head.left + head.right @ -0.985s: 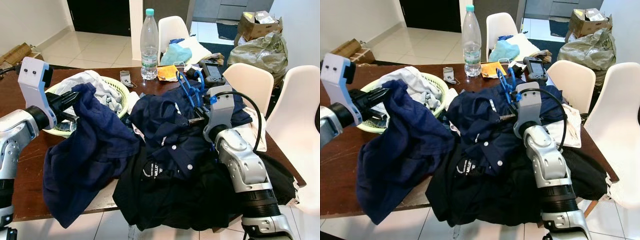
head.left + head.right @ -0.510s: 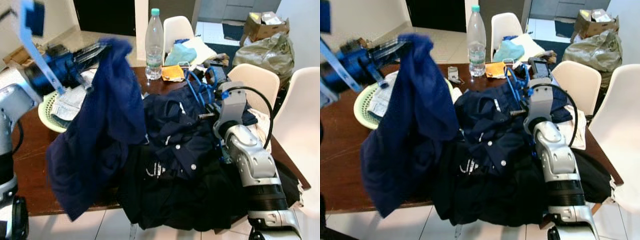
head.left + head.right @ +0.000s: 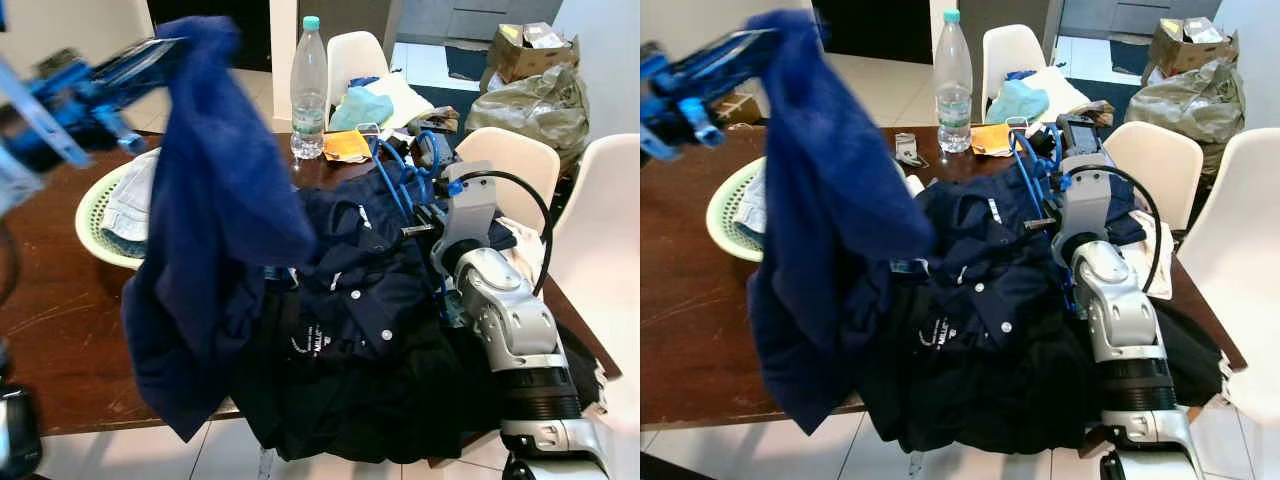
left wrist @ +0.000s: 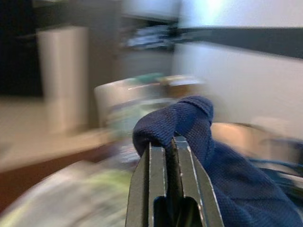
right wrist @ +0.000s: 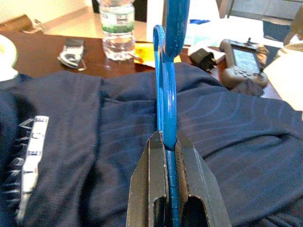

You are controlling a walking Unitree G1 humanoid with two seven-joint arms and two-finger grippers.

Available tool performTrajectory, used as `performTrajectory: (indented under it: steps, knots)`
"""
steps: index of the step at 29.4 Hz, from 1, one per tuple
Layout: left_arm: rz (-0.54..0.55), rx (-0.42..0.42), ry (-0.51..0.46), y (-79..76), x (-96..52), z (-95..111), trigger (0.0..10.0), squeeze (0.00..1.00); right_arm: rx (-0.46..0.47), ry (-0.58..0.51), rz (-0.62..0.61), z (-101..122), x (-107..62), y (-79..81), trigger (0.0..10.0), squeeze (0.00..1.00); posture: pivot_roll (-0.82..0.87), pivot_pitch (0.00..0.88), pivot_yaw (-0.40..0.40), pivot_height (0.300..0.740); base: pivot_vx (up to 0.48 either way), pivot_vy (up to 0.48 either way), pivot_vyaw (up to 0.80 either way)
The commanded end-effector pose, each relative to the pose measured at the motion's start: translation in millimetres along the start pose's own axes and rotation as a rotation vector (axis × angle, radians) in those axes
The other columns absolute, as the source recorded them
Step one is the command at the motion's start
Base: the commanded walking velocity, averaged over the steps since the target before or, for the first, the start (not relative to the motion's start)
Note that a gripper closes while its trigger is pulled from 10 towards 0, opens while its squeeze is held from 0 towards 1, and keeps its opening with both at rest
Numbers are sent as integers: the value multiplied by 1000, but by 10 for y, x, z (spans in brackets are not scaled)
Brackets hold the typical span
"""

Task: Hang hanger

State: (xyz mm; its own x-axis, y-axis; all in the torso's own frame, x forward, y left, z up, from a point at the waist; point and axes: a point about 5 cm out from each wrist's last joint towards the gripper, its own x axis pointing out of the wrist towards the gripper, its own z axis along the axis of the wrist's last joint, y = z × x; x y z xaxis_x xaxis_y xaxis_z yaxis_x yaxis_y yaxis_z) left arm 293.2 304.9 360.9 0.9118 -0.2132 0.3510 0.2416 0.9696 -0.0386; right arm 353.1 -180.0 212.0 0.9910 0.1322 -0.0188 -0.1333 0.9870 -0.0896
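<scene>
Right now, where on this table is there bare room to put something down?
Bare wood table lies at the robot's near left, in front of the green basket. A smaller strip sits around the water bottle. The middle and right are crowded by the dark clothes pile.

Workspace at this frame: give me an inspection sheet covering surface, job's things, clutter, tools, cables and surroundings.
Surface: dark wooden table, right half buried under a pile of dark clothes.
Job's things: blue hanger upright above the pile; navy garment lifted, its lower part trailing past the table's front edge.
Clutter: green basket holding laundry, water bottle, orange packet, handheld device, keys.
Tools: left tool raised, blurred, shut on a fold of the navy garment; right tool shut on the blue hanger.
Cables: black cable looping from the right wrist.
Surroundings: white chairs, cardboard box, tiled floor.
</scene>
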Motion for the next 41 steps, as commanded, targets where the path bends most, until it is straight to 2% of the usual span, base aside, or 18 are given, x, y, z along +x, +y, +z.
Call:
performTrajectory:
  steps: [1,2,4,6,8,10,13,20,21,23,25,28,33,35,36,37,38,41]
  knots:
    - [204,55,34,308,-123,-25,10000,0,6,19,9,-46,12,11,10000,0,170,118,-20,740,0,0,0]
    - [322,83,71,484,-212,-66,10000,0,5,19,14,-43,17,20,10000,0,170,118,-20,740,0,0,0]
    - [322,83,71,484,-212,-66,10000,0,5,19,14,-43,17,20,10000,0,170,118,-20,740,0,0,0]
    - [510,95,187,755,-425,-357,10000,0,5,23,22,-51,16,38,10000,0,171,119,-27,740,0,0,0]
    - [557,99,244,825,-513,-530,10000,0,4,26,26,-57,13,46,10000,0,171,119,-27,740,0,0,0]
    - [557,99,244,825,-513,-530,10000,0,4,26,26,-57,13,46,10000,0,171,119,-27,740,0,0,0]
    - [591,57,323,840,-614,-915,10000,0,-3,30,30,-56,-9,20,10000,0,150,119,-29,740,0,0,0]
    - [629,23,368,840,-694,-1172,10000,0,-10,40,31,-72,-24,-5,10000,0,148,121,-32,740,0,0,0]
    - [635,9,374,833,-733,-1235,10000,188,-13,44,40,-82,-23,10,10000,0,149,122,-33,740,0,0,0]
    - [635,9,374,833,-733,-1235,10000,188,-13,44,40,-82,-23,10,10000,0,149,122,-33,740,0,0,0]
    - [641,23,392,826,-783,-1308,10000,1000,-15,48,54,-93,-18,37,10000,0,150,120,-35,740,0,0,0]
    - [641,23,392,826,-783,-1308,10000,1000,-15,48,54,-93,-18,37,10000,0,150,120,-35,740,0,0,0]
    - [567,71,393,768,-743,-1266,10000,1000,-17,52,70,-102,-4,60,10000,0,155,117,-38,740,0,0,0]
    - [369,115,374,600,-573,-1064,10000,1000,-17,54,75,-106,2,67,10000,0,160,114,-37,740,0,0,0]
    - [369,115,374,600,-573,-1064,10000,1000,-17,54,75,-106,2,67,10000,0,160,114,-37,740,0,0,0]
    - [200,157,352,436,-470,-908,10000,1000,-15,54,77,-109,4,70,10000,0,161,113,-40,740,0,0,0]
    - [200,157,352,436,-470,-908,10000,1000,-15,54,77,-109,4,70,10000,0,161,113,-40,740,0,0,0]
    - [-91,167,296,97,-347,-635,10000,1000,-11,57,82,-120,8,72,10000,0,161,113,-40,740,0,0,0]
